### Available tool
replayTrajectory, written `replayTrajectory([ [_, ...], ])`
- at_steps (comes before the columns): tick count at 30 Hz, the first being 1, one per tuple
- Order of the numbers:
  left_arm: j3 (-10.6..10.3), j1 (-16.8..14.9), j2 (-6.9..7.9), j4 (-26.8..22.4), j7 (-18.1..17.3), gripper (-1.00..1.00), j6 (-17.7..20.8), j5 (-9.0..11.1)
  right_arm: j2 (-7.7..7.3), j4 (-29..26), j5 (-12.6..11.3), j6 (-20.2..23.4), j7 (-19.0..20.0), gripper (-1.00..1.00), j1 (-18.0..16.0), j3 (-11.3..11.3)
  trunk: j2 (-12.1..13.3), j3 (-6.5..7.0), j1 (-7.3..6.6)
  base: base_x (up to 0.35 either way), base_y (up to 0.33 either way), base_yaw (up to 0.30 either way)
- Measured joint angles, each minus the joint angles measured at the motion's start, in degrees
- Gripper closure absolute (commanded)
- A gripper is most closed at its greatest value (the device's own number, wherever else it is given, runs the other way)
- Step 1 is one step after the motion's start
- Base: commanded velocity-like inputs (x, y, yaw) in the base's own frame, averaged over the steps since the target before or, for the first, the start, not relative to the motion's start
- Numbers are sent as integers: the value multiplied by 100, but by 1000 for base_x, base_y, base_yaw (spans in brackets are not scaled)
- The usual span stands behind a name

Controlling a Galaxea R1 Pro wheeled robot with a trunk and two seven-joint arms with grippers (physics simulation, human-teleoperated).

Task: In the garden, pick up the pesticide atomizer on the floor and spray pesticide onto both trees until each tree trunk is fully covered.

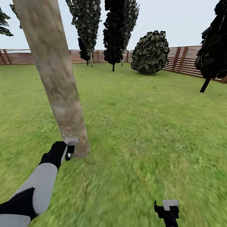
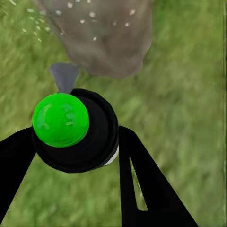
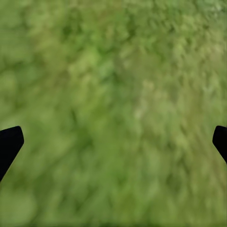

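Two pincers: left pincer (image 2: 75, 151) clamped around atomizer (image 2: 71, 130) just beside tree trunk (image 1: 56, 78), right pincer (image 3: 113, 142) wide open, empty

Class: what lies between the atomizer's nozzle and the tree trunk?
Only bare grass and a few white specks between nozzle and trunk, in the left wrist view.

It was a fenced garden outdoors. A green grass lawn (image 1: 142, 126) spread across the whole ground, ringed by a brown horizontal-slat wooden fence (image 1: 186, 60) under a pale sky. A thick, mottled beige-grey tree trunk (image 1: 55, 75) rose from the grass nearby, while dark column-shaped trees (image 1: 119, 28) and a rounded leafy bush (image 1: 150, 53) stood by the fence.
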Motion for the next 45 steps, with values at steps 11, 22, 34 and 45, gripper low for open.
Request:
replayTrajectory([
  [11,-313,-353,495,6,-362,100,305,-2,-7,0,0,0,0,-100,0,0,0,-1,0,0,0,16],
  [22,-525,-391,600,-5,-401,100,560,-52,-10,0,0,0,0,-100,0,0,0,-1,0,0,0,164],
  [34,-525,-410,624,-13,-858,100,622,-91,-22,0,0,0,0,-100,0,1,0,-1,0,84,-90,0],
  [45,-525,-406,622,-13,-859,100,623,-90,-14,0,7,0,1,-100,0,1,0,-1,0,110,-255,0],
])
